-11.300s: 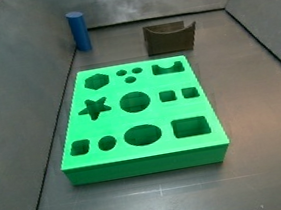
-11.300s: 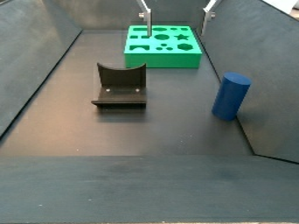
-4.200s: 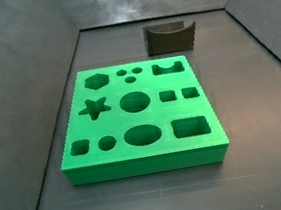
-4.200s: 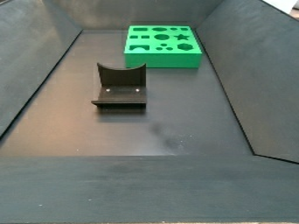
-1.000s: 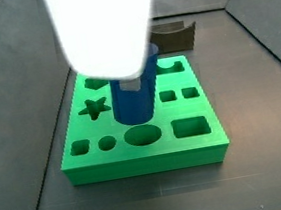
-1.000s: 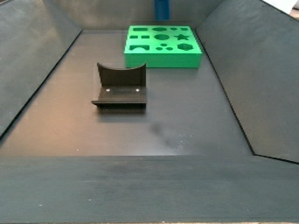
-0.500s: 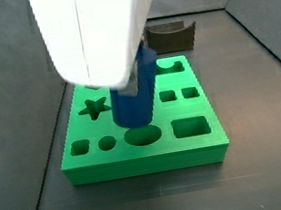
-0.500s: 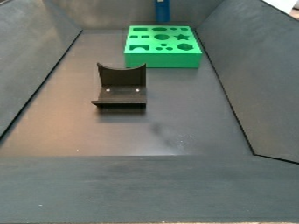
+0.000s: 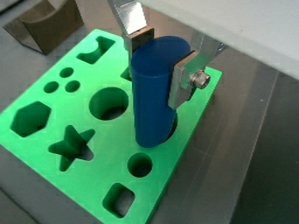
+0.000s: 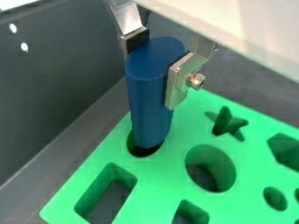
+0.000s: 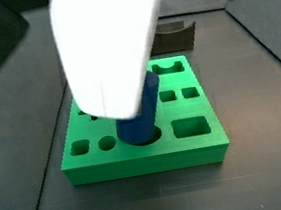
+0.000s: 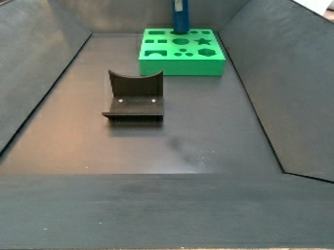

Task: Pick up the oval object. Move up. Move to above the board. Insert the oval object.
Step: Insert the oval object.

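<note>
The oval object is a plain blue peg (image 9: 156, 96), upright between my gripper's (image 9: 163, 59) flat silver fingers (image 9: 184, 77), which are shut on its upper part. Its lower end is just over the oval hole of the bright green board (image 9: 35, 131), near one edge. Both wrist views show this; in a wrist view the peg (image 10: 149, 87) is over the hole by the board's (image 10: 251, 175) edge. In a side view the white hand (image 11: 110, 41) hides most of the peg (image 11: 139, 127) above the board (image 11: 145, 155). In a side view the peg (image 12: 181, 16) is over the far board (image 12: 183, 59).
The dark brown fixture (image 12: 133, 96) stands on the dark floor apart from the board, and shows in a side view (image 11: 176, 36) and a wrist view (image 9: 35, 31). Grey walls (image 12: 39, 68) enclose the floor. The board's other shaped holes (image 9: 107, 101) are open.
The gripper has moved down with the blue peg. The peg's lower end hung over the oval hole before and is now closer to it.
</note>
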